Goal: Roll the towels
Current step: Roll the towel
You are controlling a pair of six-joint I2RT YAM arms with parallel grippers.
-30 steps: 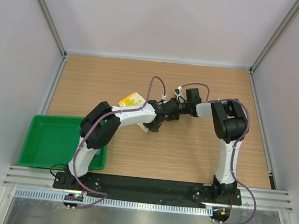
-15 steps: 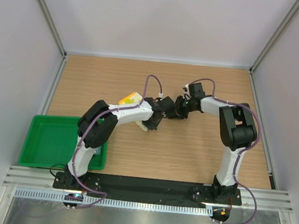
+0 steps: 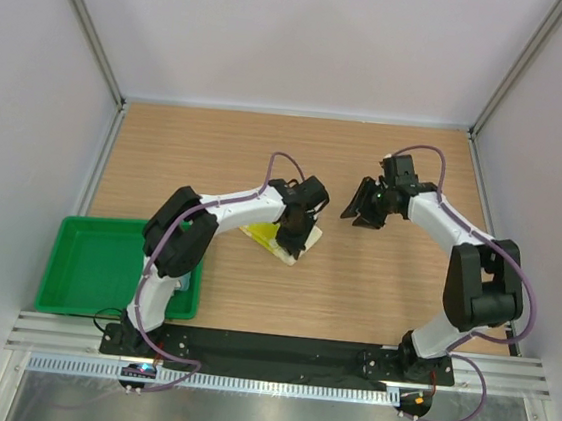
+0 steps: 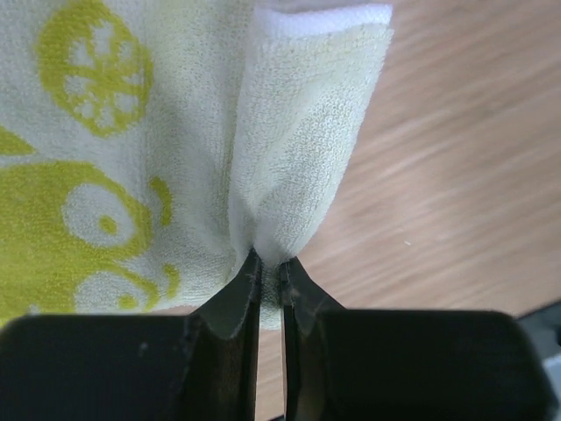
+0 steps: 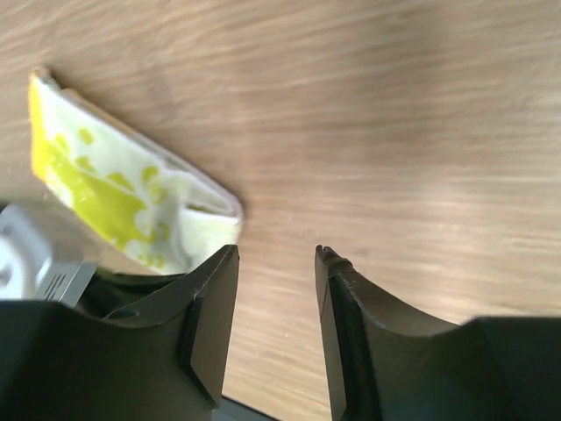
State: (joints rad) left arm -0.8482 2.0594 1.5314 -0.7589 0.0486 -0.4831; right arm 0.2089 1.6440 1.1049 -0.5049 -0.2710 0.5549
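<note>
The yellow-cream towel [image 3: 280,243] with a green-yellow lemon print lies folded on the wooden table. My left gripper [image 3: 296,240] is shut on a fold at its right edge; the left wrist view shows the cloth [image 4: 289,158] pinched between the jaws of that gripper [image 4: 270,263]. My right gripper [image 3: 358,216] is open and empty, off to the right of the towel and apart from it. In the right wrist view the towel [image 5: 123,197] lies to the left of my open gripper [image 5: 277,254]. The light blue towel is not clearly in view.
A green plastic tray [image 3: 84,265] stands at the front left, next to the left arm's base. Grey walls close off the back and both sides of the wooden table [image 3: 373,291].
My right gripper has let go, opened and drawn back to the right. My left gripper has pulled the towel toward the front and right, where it now shows beside the arm.
</note>
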